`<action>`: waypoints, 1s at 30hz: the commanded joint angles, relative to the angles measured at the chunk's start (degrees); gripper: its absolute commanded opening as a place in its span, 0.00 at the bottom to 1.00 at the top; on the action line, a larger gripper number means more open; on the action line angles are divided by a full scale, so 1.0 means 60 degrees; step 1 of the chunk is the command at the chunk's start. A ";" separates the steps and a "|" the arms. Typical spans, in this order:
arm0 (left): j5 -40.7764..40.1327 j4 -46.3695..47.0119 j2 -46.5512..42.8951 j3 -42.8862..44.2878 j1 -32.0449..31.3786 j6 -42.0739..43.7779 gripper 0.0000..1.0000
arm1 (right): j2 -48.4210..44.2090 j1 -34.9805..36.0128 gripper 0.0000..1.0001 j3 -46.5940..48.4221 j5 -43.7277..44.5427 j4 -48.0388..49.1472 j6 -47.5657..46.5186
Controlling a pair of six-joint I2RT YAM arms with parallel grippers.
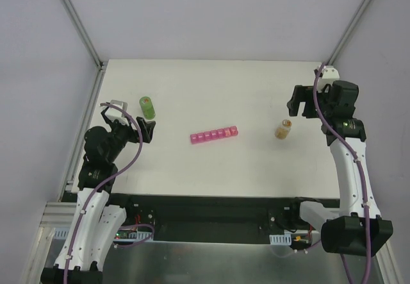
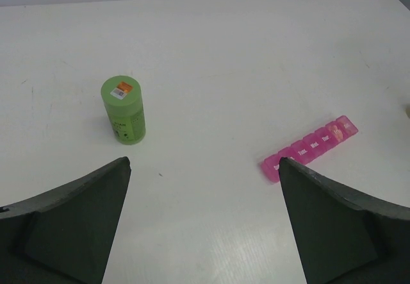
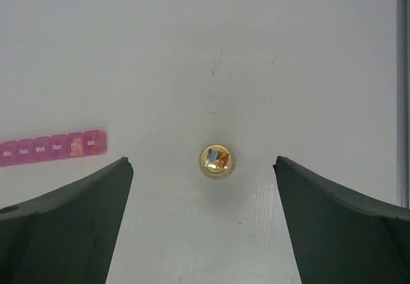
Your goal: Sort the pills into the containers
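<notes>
The pills point(image 1: 282, 131) sit as a tan heap inside a small clear bottle point(image 3: 216, 160) standing upright on the right half of the white worktop point(image 1: 211, 85). The bottle is near the right end of the containers point(image 1: 214, 134) but apart from it. The pink strip of day-marked compartments lies in the middle of the worktop, its long axis running left to right with the right end angled slightly away from the arms. All its lids appear shut, and no pill shows loose on the surface.

The right claw point(image 1: 312, 98) hangs just beyond and to the right of the bottle with its fingers spread wide and nothing between them. Its wrist camera looks down on the bottle's mouth, framed almost midway between the two fingers. Whether the bottle is capped cannot be told.

The right arm is plainly the nearer to the pills, so the first reach probably falls to it: a short drop toward the arm bases and slightly left.

The left claw point(image 2: 204, 162), also spread and empty, hovers well apart beside a green cylindrical bottle point(image 2: 123, 109), with the strip ahead on its right.
</notes>
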 commanded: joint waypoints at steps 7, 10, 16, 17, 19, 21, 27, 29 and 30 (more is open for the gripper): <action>0.0546 0.0422 0.0139 0.0108 -0.0012 -0.0007 0.99 | 0.0311 0.1480 0.96 0.0512 -0.4919 -0.1649 -0.5972; 0.0576 0.0436 0.0154 0.0108 -0.0012 -0.0036 0.99 | 0.1144 0.1847 0.96 0.1111 -0.6252 -0.4194 -0.9312; 0.0650 0.0422 0.0095 0.0093 -0.0100 -0.0007 0.99 | 0.3400 0.2301 0.96 0.2066 -0.5308 -0.5659 -1.2320; 0.0650 0.0422 0.0124 0.0093 -0.0100 0.0022 0.99 | 0.3548 0.2520 0.96 0.1992 -0.4331 -0.5366 -1.2423; 0.0664 0.0422 0.0154 0.0079 -0.0100 0.0023 0.99 | 0.4073 0.2755 0.96 0.1947 -0.3563 -0.4810 -1.2935; 0.0708 0.0422 0.0212 0.0079 -0.0100 0.0037 0.99 | 0.4499 0.2961 0.96 0.2122 -0.3486 -0.4734 -1.3433; 0.0694 0.0392 0.0359 0.0093 -0.0100 0.0169 0.99 | 0.6389 0.4029 0.96 0.3382 -0.3722 -0.4852 -1.3918; 0.0664 0.0363 0.0359 0.0093 -0.0100 0.0213 0.99 | 0.7034 0.4511 0.96 0.3674 -0.3430 -0.4662 -1.3714; 0.0635 0.0349 0.0373 0.0108 -0.0100 0.0242 0.99 | 0.7210 0.4645 0.96 0.3749 -0.3341 -0.4544 -1.3641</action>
